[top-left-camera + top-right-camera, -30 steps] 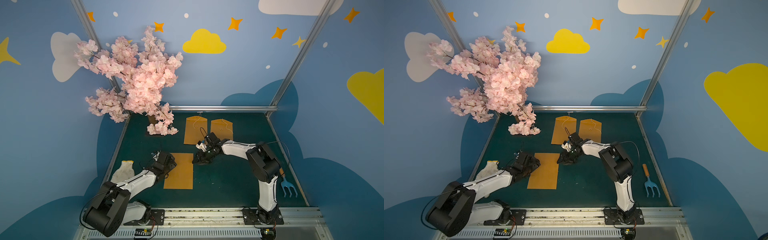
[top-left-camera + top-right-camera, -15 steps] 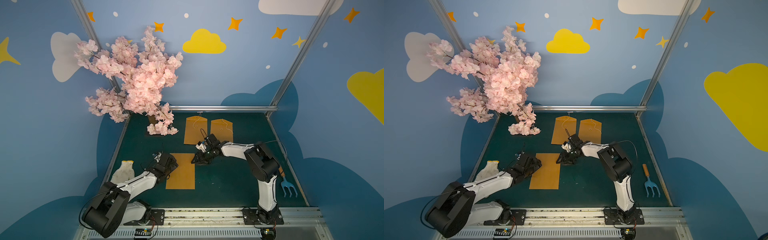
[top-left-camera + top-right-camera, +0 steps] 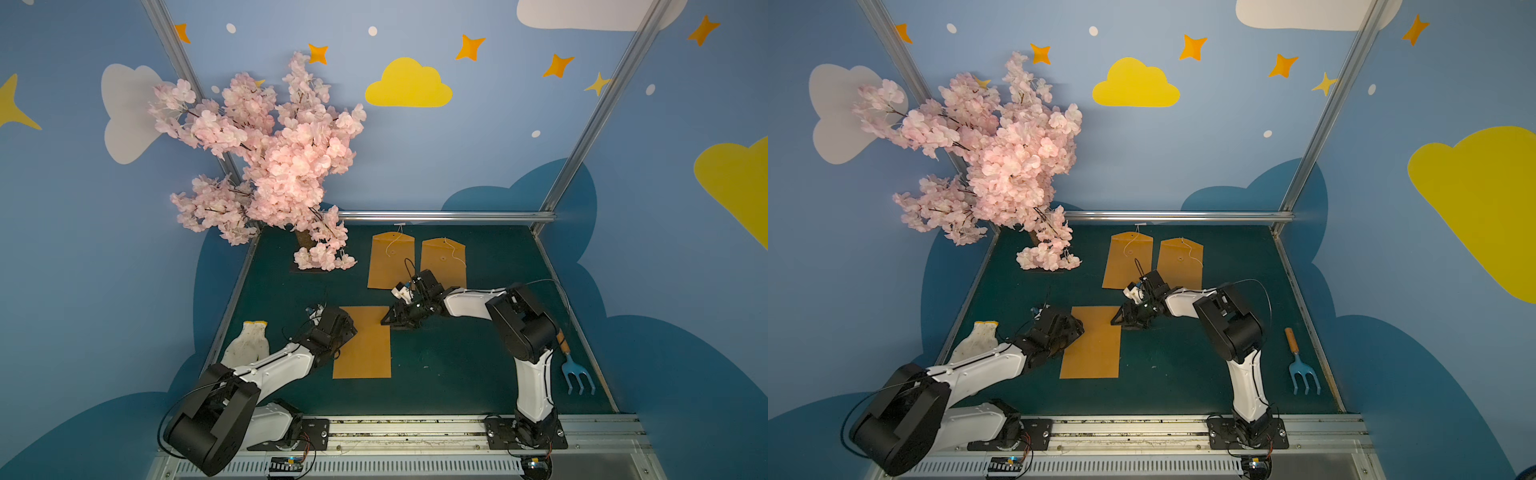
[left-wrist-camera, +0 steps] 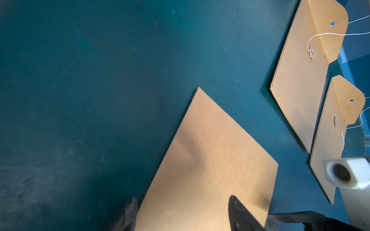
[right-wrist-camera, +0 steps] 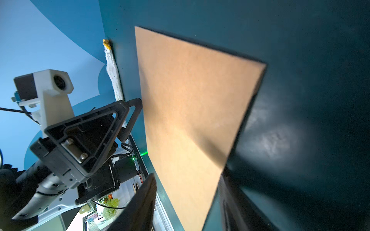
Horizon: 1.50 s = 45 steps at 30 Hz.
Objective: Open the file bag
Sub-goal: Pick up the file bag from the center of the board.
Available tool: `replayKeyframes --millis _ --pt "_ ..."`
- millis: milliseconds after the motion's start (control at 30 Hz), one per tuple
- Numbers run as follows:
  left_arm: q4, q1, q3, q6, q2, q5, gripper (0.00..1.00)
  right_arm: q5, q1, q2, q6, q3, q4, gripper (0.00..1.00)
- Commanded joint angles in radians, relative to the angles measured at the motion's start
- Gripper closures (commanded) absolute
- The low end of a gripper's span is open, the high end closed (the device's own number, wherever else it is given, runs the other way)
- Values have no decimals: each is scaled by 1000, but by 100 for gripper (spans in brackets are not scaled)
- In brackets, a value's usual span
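A brown file bag (image 3: 365, 353) (image 3: 1094, 353) lies plain side up on the green mat, near the middle. My left gripper (image 3: 345, 338) (image 3: 1073, 332) is at its left edge. It is open, and the bag (image 4: 210, 170) spreads out between its fingers (image 4: 240, 216). My right gripper (image 3: 386, 321) (image 3: 1116, 321) is at the bag's far right corner. It is open too, one finger (image 5: 144, 200) standing off the mat with the bag's corner (image 5: 190, 110) in the gap. The bag's flap and string are hidden.
Two more file bags (image 3: 390, 259) (image 3: 442, 262) with flaps and loose white strings lie at the back. A pink blossom tree (image 3: 270, 166) stands at the back left. A white glove (image 3: 247, 343) lies at the left edge and a blue hand rake (image 3: 577, 374) at the right edge.
The near file bag has slid slightly to the right with my left gripper. My right gripper has crept left onto the bag's far right corner, its jaws narrowing a little.
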Motion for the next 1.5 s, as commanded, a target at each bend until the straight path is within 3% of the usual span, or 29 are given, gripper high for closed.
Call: replayKeyframes --millis 0,1033,1467 --pt "-125 -21 -52 -34 78 136 28 -32 22 19 30 -27 87 49" --pt "-88 -33 -33 -28 137 147 28 -162 21 -45 195 -121 438 58" --pt "-74 -42 -24 -31 161 152 28 -195 25 -70 198 -129 448 58"
